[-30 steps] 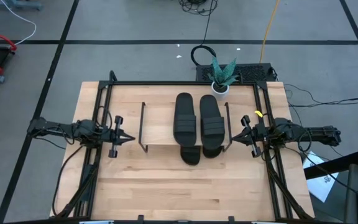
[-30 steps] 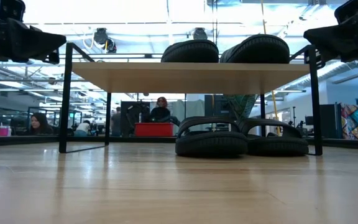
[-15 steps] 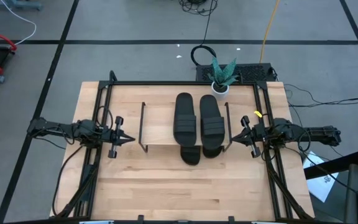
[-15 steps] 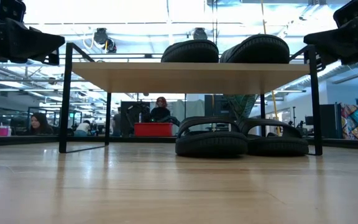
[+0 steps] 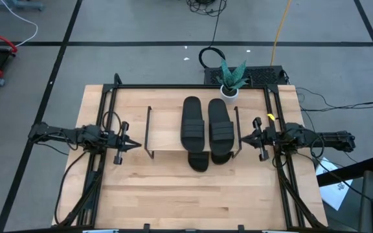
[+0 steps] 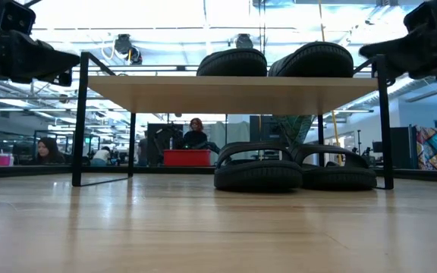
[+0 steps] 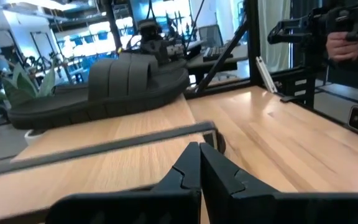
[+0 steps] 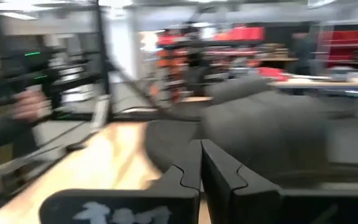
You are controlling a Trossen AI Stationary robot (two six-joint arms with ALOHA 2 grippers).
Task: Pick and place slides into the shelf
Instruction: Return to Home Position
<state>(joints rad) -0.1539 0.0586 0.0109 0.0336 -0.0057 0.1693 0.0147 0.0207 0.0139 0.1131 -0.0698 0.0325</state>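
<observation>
The shelf (image 5: pixel 164 129) stands mid-table on thin black wire side frames, and its light board shows edge-on in the low view (image 6: pixel 165 85). Two black slides (image 5: pixel 192 120) (image 5: pixel 221 123) lie side by side on its top board. Two more rest on the tabletop beneath it (image 6: pixel 258 171) (image 6: pixel 338 171), their ends sticking out toward the near edge (image 5: pixel 198 160). My left gripper (image 5: pixel 136 144) hovers shut just left of the shelf, at top-board height (image 6: pixel 77 57). My right gripper (image 5: pixel 241 140) hovers shut just right of the shelf (image 6: pixel 363 51), pointing at the slides.
A small potted plant (image 5: pixel 232 81) stands at the table's far edge behind the shelf. Black rails (image 5: pixel 102 175) (image 5: pixel 282 178) run along both table sides. The near half of the tabletop (image 5: pixel 186 200) is bare wood. A person's hand (image 7: pixel 344 40) shows beyond the table.
My right gripper has edged a little toward the shelf and the far edge, still shut. My left gripper has dipped slightly. The slides and shelf have stayed put.
</observation>
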